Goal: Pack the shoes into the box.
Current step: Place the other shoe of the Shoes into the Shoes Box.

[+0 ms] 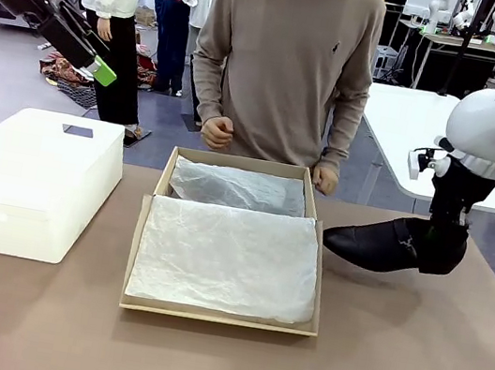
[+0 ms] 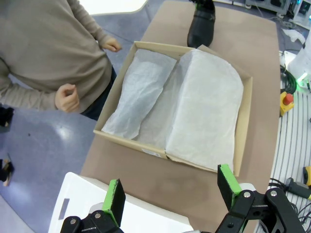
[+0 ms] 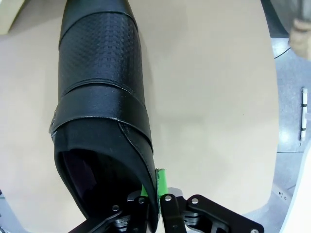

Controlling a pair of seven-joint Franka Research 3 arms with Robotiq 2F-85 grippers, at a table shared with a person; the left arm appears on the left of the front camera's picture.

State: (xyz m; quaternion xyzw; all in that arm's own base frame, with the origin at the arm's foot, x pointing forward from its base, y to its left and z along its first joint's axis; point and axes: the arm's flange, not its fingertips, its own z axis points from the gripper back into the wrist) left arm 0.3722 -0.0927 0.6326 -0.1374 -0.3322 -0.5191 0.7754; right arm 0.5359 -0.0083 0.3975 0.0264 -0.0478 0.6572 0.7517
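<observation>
One glossy black shoe (image 1: 375, 244) lies low over the table just right of the box, its pointed toe towards the box wall. My right gripper (image 1: 444, 251) is shut on the shoe's heel rim; in the right wrist view the shoe (image 3: 102, 73) stretches away from the gripper (image 3: 158, 187), whose fingers pinch the heel collar. The tan cardboard box (image 1: 135, 252) sits mid-table, open and lined with white tissue paper. My left gripper (image 1: 96, 65) hangs high at the far left, open and holding nothing. Its wrist view looks down past the gripper (image 2: 172, 189) onto the box (image 2: 245, 121) and the shoe (image 2: 201, 24).
A large white rounded box (image 1: 30, 177) stands left of the cardboard box. A person in a beige sweater stands at the far edge, one fist (image 1: 217, 131) raised, the other hand (image 1: 326, 179) at the box's far right corner. Bare tabletop (image 1: 408, 364) lies in front and to the right.
</observation>
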